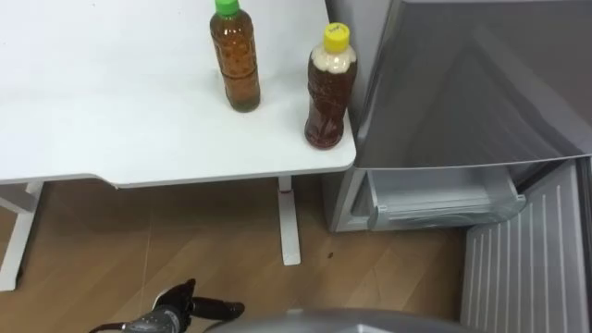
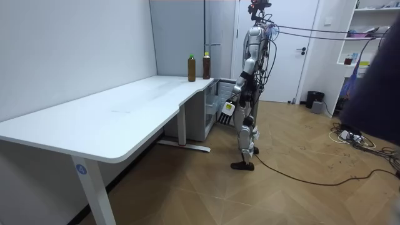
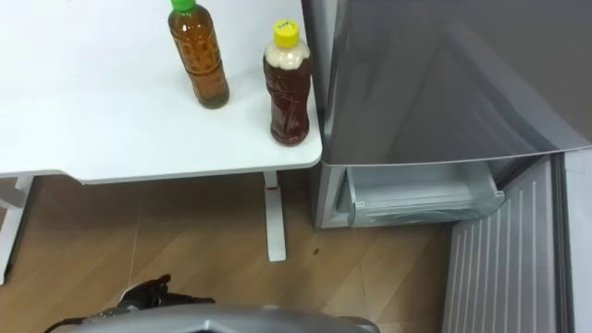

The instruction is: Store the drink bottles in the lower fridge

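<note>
The left hand [image 1: 180, 307] hangs slack and empty well away from the fridge [image 1: 462, 92], while on the counter [image 1: 92, 111] stand the green-capped bottle [image 1: 235, 65] and, just beside the fridge at the corner, the yellow-capped bottle [image 1: 330, 92], which a clumsy reach could tip off

Standing upright in the room view, left arm hanging along the body, forearm angled slightly forward; left hand [image 1: 178, 303] sits low at the bottom-left edge of the eye views.

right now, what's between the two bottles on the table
Only bare white table lies between the green-capped bottle and the yellow-capped bottle, as both eye views show.
</note>
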Robot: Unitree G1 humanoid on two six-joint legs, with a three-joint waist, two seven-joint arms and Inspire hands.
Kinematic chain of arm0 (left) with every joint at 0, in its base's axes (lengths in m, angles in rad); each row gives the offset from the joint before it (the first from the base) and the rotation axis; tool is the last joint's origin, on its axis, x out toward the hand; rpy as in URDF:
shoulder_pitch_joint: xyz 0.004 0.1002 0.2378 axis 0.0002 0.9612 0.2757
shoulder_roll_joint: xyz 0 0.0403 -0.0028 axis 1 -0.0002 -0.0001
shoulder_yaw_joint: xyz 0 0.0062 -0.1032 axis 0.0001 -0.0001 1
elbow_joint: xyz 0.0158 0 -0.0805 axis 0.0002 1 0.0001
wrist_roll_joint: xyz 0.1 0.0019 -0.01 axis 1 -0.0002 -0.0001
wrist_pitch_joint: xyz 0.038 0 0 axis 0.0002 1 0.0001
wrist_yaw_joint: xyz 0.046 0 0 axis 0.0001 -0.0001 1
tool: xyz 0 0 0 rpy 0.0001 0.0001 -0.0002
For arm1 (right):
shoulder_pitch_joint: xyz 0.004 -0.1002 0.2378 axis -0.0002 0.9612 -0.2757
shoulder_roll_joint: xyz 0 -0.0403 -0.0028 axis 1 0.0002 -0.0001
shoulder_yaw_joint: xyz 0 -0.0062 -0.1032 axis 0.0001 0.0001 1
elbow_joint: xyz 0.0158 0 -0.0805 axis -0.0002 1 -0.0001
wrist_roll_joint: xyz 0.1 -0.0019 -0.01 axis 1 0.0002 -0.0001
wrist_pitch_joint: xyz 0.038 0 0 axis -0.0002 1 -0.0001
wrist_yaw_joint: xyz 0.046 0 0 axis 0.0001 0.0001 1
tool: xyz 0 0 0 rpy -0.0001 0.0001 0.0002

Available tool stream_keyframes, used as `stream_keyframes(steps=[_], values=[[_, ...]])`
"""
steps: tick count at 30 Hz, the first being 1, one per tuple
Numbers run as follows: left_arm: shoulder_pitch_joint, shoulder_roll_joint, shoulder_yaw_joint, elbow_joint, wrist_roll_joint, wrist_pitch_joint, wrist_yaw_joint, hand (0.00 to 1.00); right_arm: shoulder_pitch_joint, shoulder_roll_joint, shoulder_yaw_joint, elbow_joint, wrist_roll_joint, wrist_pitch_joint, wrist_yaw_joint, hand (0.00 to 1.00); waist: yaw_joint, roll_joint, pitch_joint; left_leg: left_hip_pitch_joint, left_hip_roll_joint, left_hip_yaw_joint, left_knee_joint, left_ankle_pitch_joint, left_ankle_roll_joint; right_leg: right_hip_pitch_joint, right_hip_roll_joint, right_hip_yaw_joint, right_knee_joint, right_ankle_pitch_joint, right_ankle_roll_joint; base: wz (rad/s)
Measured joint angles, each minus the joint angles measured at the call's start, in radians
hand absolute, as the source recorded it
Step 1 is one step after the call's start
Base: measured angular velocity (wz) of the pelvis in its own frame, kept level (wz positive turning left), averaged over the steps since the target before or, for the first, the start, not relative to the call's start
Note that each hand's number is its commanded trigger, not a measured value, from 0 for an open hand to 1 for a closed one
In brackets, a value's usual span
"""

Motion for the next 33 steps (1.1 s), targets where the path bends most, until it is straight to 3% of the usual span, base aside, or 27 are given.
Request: stream_keyframes(steps=[19, 21, 24, 33], values=[[0.006, 0.001, 0.002, 0.002, -0.016, -0.001, 0.034, 0.00, 0.001, -0.002, -0.001, -0.005, 0.000, -0.001, -0.014, 0.00, 0.002, 0.005, -0.0003, 0.003, 0.000, -0.001, 0.000, 0.000, 0.000, -0.002, 0.000, 0.004, 0.000, 0.000, 0.000, 0.00], [0.009, -0.002, 0.021, 0.001, -0.021, -0.001, 0.043, 0.00, 0.001, -0.002, -0.002, -0.006, 0.006, -0.002, -0.016, 0.00, 0.001, 0.016, -0.0053, 0.003, 0.000, -0.002, 0.000, -0.001, 0.000, -0.002, 0.000, 0.003, 0.000, -0.001, 0.000, 0.00], [0.017, -0.015, 0.039, 0.001, -0.074, -0.001, 0.079, 0.00, 0.002, -0.002, -0.005, -0.001, 0.042, -0.002, -0.029, 0.00, 0.001, 0.021, -0.0053, 0.004, -0.001, -0.003, 0.000, -0.001, 0.001, 0.000, 0.000, 0.001, 0.000, -0.001, 0.000, 0.00], [0.079, -0.015, 0.105, 0.022, -0.308, 0.000, 0.156, 0.00, 0.005, -0.011, -0.029, 0.005, 0.085, -0.002, -0.080, 0.00, 0.004, 0.043, 0.0000, 0.002, -0.008, -0.003, 0.002, -0.002, 0.003, 0.001, -0.010, -0.011, 0.002, -0.006, 0.004, 0.02]])
